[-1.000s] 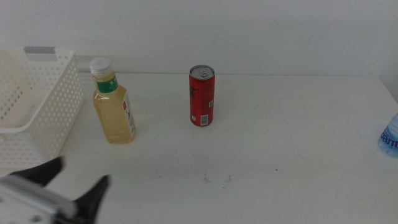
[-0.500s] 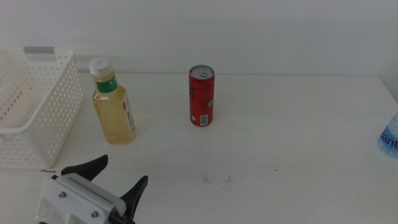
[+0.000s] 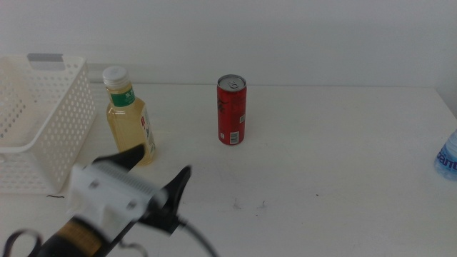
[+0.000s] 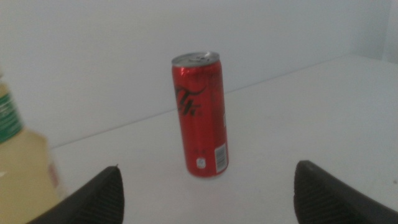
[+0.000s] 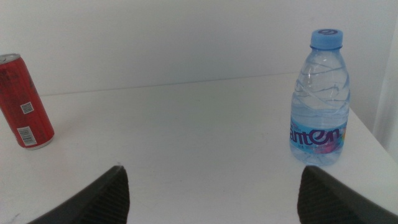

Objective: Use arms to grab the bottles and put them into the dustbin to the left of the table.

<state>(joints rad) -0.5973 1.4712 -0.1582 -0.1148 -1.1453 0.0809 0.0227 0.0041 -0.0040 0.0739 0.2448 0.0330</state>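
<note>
White table [image 3: 343, 157] spreads wide before us, backed by a plain pale wall. We see the dustbin [image 3: 43, 121] at its left end, white and perforated, with a grey strip on the far rim. Just beside the dustbin stands the yellow bottle [image 3: 130, 118], upright, white cap on. Farther right, apart from it, the red can [image 3: 231, 110] stands upright near the table's middle. At the right edge we catch part of the water bottle [image 3: 448, 155], well apart from the can.

Our left gripper [image 3: 156, 175] reaches in from the lower left, jaws spread wide and holding nothing, near the yellow bottle and short of the can. Through its wrist camera the can sits between the two jaws, farther off.

Our right gripper [image 5: 211, 186] shows only in its own wrist view, jaws wide and empty, with the water bottle and can ahead.
</note>
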